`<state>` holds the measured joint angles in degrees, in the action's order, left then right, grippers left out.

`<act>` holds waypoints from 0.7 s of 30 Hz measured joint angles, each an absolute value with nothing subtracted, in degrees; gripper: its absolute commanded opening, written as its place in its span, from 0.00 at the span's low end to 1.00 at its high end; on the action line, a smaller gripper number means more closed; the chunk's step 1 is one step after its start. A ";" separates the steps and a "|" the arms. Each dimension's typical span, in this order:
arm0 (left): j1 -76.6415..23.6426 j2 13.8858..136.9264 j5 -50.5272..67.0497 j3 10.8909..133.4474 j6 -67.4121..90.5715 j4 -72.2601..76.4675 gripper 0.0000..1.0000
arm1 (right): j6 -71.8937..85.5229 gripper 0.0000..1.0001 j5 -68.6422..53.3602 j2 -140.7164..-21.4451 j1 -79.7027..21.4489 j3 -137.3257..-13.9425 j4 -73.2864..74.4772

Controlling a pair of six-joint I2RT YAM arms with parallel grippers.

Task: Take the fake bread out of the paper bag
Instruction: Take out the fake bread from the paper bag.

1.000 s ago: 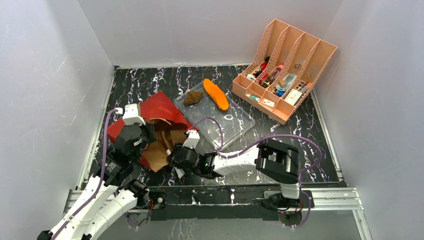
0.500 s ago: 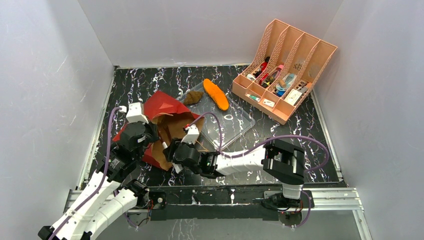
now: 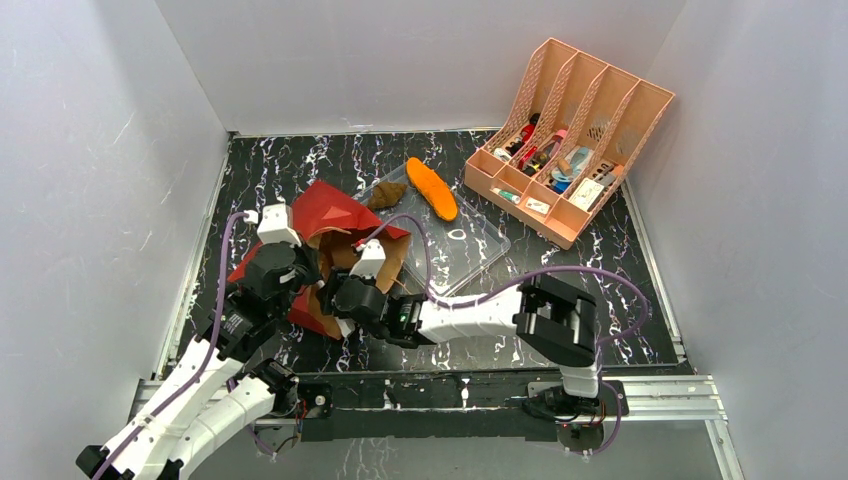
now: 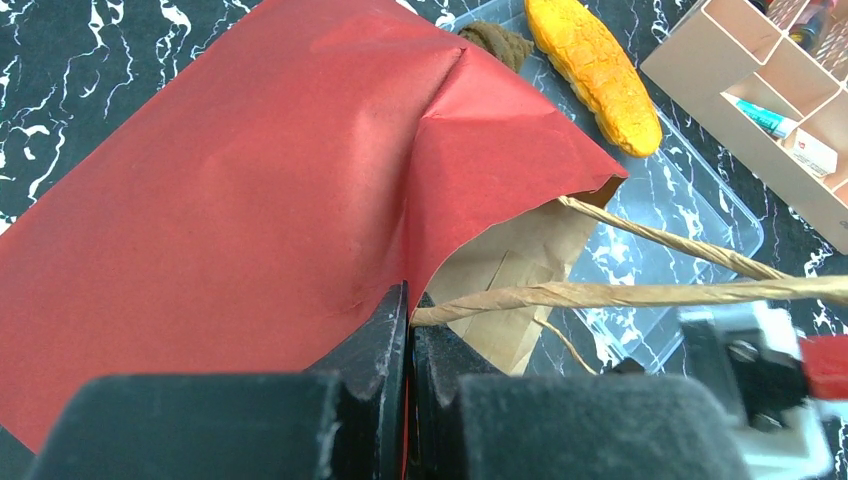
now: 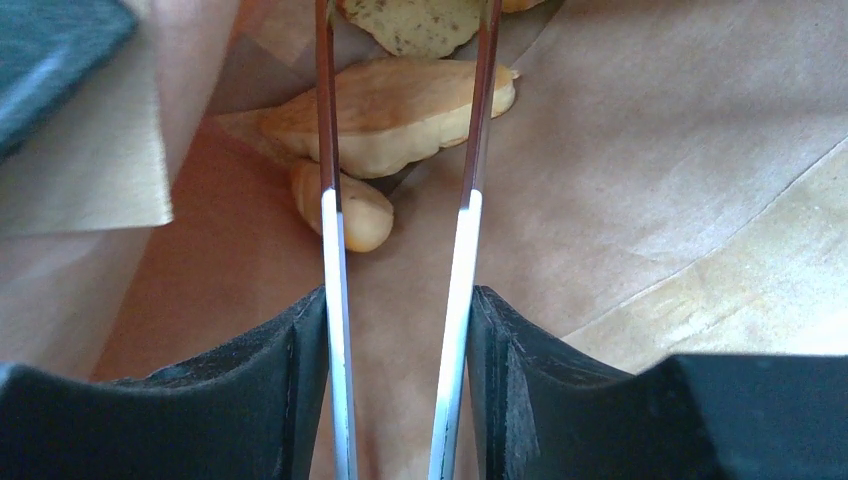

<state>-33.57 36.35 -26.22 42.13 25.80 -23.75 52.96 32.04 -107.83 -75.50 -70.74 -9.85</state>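
Marbled black tabletop (image 3: 300, 160) carries the paper bag (image 4: 250, 180); left gripper (image 4: 405, 340) pinches its rim. Right gripper (image 5: 405, 40), jaws parted, should straddle the tan bread piece (image 5: 400, 115) squarely before closing.

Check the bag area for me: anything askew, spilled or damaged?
The paper bag lies on its side, creased, its mouth overlapping a corner of the clear tray, with the left hand pinching its rim. Nothing looks spilled: the orange loaf and dark lump sit on the tray.
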 measured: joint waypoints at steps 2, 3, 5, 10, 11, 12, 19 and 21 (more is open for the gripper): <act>-33.74 36.58 -26.15 42.24 25.78 -23.77 0.00 | 52.55 0.46 32.08 -109.40 -75.13 -72.30 -8.46; -33.80 36.66 -26.13 42.32 25.78 -23.75 0.00 | 52.47 0.46 32.10 -110.01 -74.97 -72.79 -7.87; -33.97 36.71 -26.13 42.33 25.78 -23.73 0.00 | 52.19 0.46 32.35 -111.26 -74.81 -73.82 -6.21; -34.30 36.73 -26.11 42.33 25.78 -23.73 0.00 | 51.03 0.46 33.81 -112.74 -74.48 -75.30 -2.67; -34.36 36.75 -26.11 42.33 25.78 -23.73 0.00 | 50.82 0.46 34.02 -113.15 -74.44 -75.81 -2.27; -34.43 36.79 -26.11 42.33 25.78 -23.71 0.00 | 50.60 0.47 34.25 -113.64 -74.25 -76.43 -1.76; -35.00 37.17 -26.09 42.33 25.76 -23.53 0.00 | 48.96 0.47 34.35 -116.63 -73.24 -80.18 0.24; -35.05 37.15 -26.11 42.33 25.76 -23.51 0.00 | 48.52 0.47 34.35 -117.55 -72.72 -81.25 0.55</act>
<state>-35.05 37.15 -26.11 42.33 25.76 -23.51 48.52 34.35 -117.55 -72.72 -81.25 0.55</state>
